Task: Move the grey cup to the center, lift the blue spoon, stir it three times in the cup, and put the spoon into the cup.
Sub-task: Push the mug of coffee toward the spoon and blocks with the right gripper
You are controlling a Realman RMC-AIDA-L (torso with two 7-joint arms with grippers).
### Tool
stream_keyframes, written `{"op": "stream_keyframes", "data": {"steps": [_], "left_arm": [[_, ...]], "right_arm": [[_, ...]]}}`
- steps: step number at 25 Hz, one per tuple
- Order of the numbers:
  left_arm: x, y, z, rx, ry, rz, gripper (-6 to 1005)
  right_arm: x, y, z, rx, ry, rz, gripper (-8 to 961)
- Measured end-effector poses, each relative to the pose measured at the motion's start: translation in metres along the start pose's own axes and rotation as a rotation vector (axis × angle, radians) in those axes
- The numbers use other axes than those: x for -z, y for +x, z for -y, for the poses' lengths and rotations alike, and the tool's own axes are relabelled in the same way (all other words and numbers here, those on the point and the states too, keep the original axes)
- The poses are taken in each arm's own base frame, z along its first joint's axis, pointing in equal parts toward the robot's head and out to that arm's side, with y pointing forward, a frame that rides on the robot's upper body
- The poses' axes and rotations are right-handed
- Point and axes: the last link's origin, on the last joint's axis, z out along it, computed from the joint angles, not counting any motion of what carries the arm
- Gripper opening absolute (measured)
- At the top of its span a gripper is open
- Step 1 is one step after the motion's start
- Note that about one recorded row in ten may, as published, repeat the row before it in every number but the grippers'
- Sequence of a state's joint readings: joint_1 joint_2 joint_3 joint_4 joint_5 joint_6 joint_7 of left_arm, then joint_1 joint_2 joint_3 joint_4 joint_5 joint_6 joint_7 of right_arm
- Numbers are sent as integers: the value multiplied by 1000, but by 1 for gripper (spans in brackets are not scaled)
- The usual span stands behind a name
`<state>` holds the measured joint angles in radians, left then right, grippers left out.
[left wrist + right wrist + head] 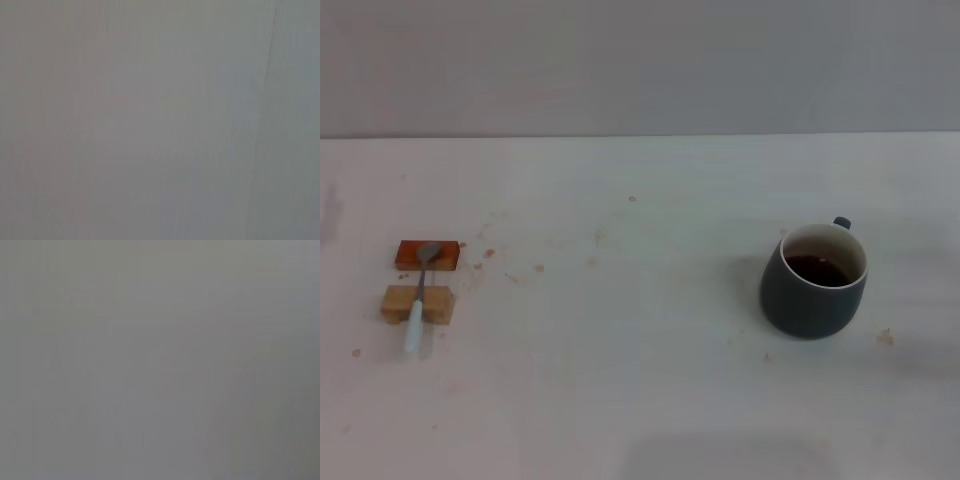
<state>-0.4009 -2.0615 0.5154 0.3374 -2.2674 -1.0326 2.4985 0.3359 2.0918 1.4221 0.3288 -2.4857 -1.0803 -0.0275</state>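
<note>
The grey cup (814, 281) stands upright on the right side of the white table (640, 400), with dark brown liquid inside and its small handle turned to the far side. On the left lies the blue spoon (420, 295), its metal bowl resting on an orange block (427, 254) and its pale handle across a tan block (417, 304). The center (630, 300) of the tabletop is bare. Neither gripper appears in the head view. Both wrist views show only a plain grey surface.
Small brown stains dot the tabletop (535, 268) between the blocks and the middle. The table's far edge meets a grey wall (640, 60).
</note>
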Motion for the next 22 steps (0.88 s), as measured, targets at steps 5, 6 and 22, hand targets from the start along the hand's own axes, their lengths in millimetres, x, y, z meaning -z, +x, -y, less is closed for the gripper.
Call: {"op": "stream_keyframes", "data": {"steps": [5,6,22], "left_arm": [[-1,2,0,-2,-1,-5,591],[-1,2,0,-3,-1,-7,611],[-2,8,5,-8,12,-26,694]], "right_arm": [[12,5,-6,-57,-43,-10,435],[15,6,-8,-65,-54,-15,366],[46,26,-44,-122,-165,-116,49]]}}
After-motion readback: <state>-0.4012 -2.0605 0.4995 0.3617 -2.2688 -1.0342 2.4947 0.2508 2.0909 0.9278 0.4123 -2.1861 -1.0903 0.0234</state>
